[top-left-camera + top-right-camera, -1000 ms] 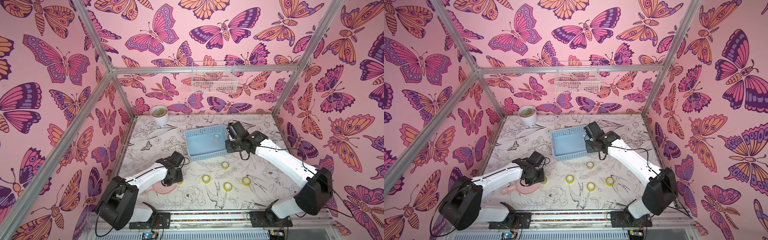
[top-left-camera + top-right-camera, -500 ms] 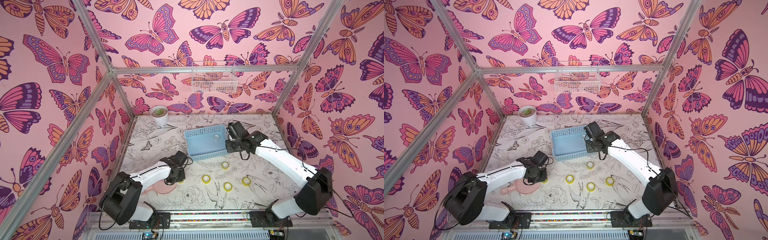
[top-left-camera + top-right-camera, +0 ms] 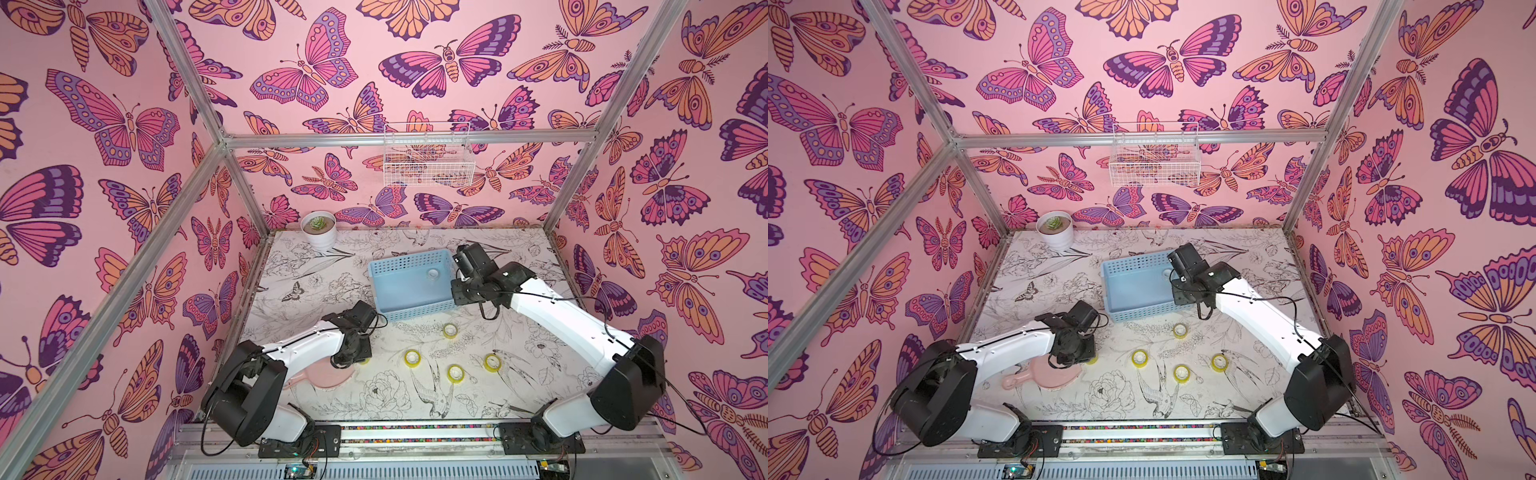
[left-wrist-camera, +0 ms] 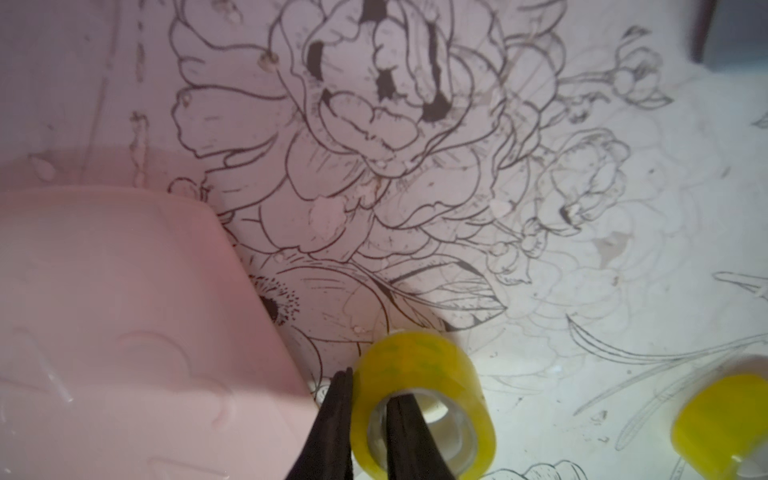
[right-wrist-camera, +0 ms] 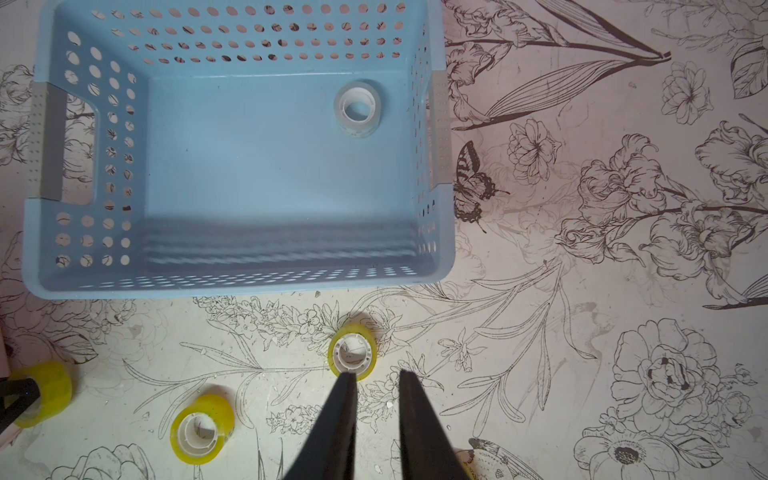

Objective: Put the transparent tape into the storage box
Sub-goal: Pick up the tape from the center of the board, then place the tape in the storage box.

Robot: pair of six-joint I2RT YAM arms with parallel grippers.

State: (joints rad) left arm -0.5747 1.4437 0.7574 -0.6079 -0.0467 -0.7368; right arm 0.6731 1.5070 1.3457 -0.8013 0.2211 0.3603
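Left wrist view: now pinched shut by the left gripper [image 4: 370, 401], wider a second ago, the wall of a small glossy yellow tape roll [image 4: 419, 365] just beside the pink plastic hand mirror [image 4: 124, 311]. Ready for lifting toward the light blue perforated plastic basket [image 5: 249, 282], already holding the colourless roll [image 5: 358, 108]. Right gripper [image 5: 377, 376] narrowly parted, empty; four yellow rolls [image 3: 412, 357] left loose.

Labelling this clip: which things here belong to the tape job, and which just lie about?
Job: five yellow glossy tape rolls, one pinched in the left gripper; colourless tape roll; light blue perforated plastic basket.
Lying about: pink plastic hand mirror; white wire basket; white pot with succulent.
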